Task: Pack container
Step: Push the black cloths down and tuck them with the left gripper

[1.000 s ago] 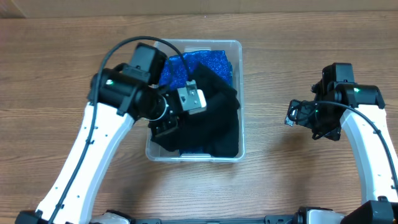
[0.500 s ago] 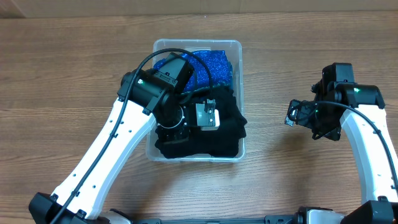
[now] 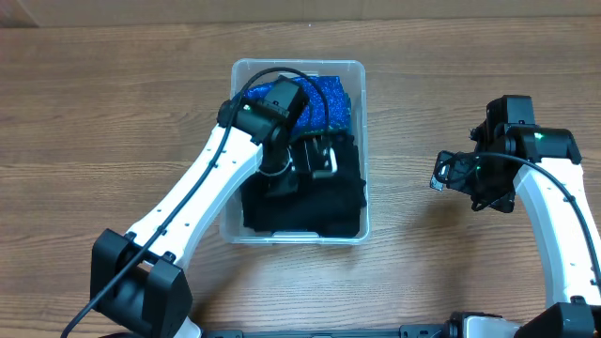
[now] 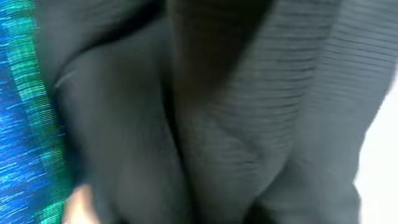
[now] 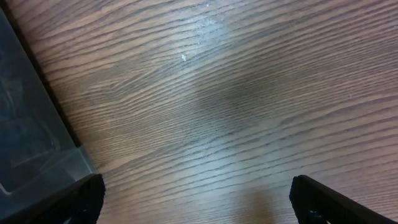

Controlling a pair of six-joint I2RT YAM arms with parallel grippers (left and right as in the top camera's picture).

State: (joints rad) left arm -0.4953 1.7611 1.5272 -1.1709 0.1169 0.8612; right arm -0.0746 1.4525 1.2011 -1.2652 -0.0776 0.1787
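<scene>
As one container (image 3: 300, 63) holds both, black cloth (image 3: 310, 202) touches blue cloth (image 3: 333, 99).

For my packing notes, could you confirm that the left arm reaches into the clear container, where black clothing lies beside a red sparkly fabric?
Not quite: the sparkly fabric in the container is blue, not red, as the overhead view shows. The rest of your statement stands.

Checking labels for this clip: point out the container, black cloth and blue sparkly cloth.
container (image 3: 366, 141), overhead view, right rim.
black cloth (image 3: 310, 208), overhead view, near half.
blue sparkly cloth (image 3: 331, 99), overhead view, exposed right part.
</scene>
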